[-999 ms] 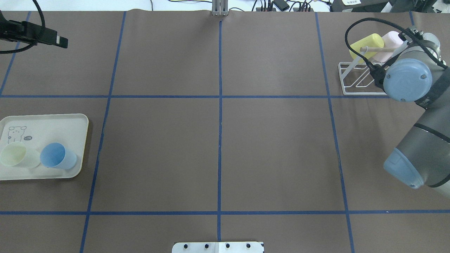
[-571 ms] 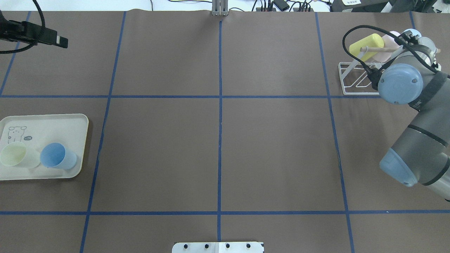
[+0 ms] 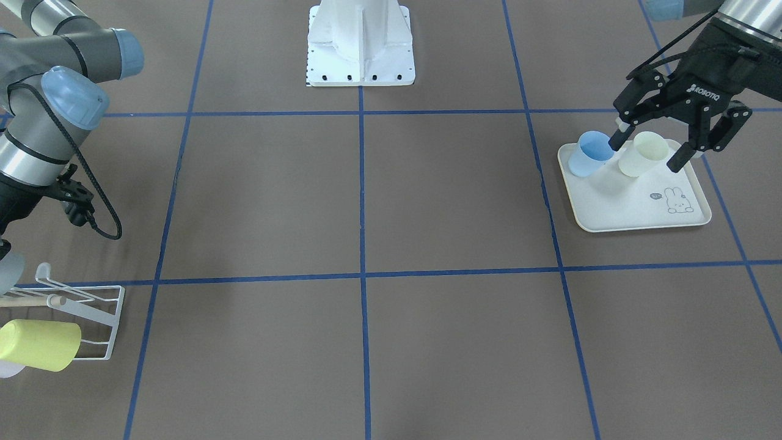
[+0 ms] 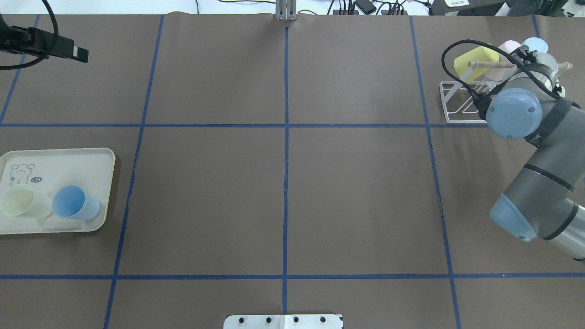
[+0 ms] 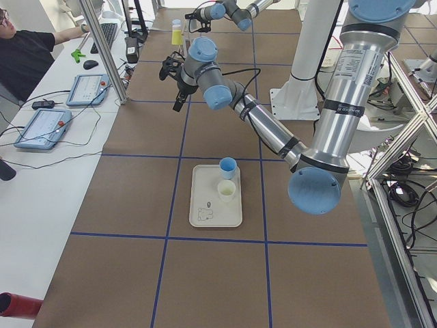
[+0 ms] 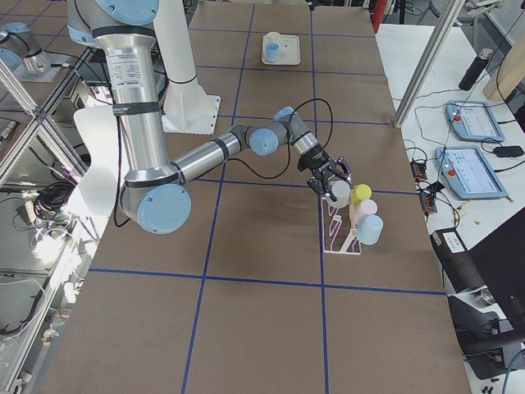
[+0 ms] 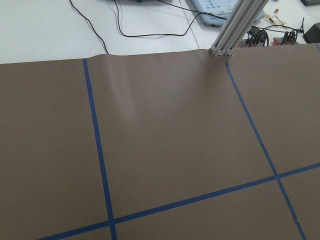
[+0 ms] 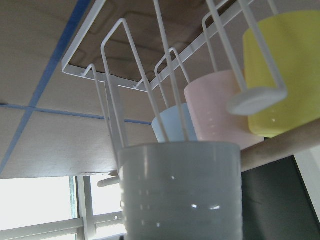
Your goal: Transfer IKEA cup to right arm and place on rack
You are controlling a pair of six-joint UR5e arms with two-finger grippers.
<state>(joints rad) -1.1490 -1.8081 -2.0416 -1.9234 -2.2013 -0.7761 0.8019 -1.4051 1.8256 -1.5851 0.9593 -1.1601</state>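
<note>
Overhead exterior view: the brown paper-covered table with its blue tape grid [image 4: 356, 196] fills the scene, and the work sits at its far right corner. The grey right arm [image 4: 539, 183] bends over the white wire rack with upturned prongs [image 4: 459, 104], hiding most of it. The left arm [image 5: 259, 126] is raised well away from it, and its black left gripper [image 3: 646, 151] hangs with fingers spread wide and nothing between them. The cream rabbit-print tray [image 4: 68, 160] lies on the left with a blue plastic cup [image 4: 73, 203] and a pale green cup [image 4: 20, 201] in it.

On the rack, a light wooden rod [image 4: 491, 65] runs past a yellow cup [image 4: 470, 61], a pink cup [image 8: 220, 107] and a pale blue cup [image 4: 535, 44], each hung on its prong. The white ribbed IKEA cup [image 8: 182, 190] fills the bottom of the right wrist view, right at the rack's prongs and just beside the rod. The right gripper [image 6: 332, 182] is at this cup, and the right view shows its fingers, which clamp it.

The main risk I see is poor seating. If the prong is not properly inside the cup when it is let go, the cup would likely slide off and roll. The rack looks light, so a sideways push from the wrist could shift it or knock the neighbouring cups. The black cable looping above the yellow cup could catch a prong.
</note>
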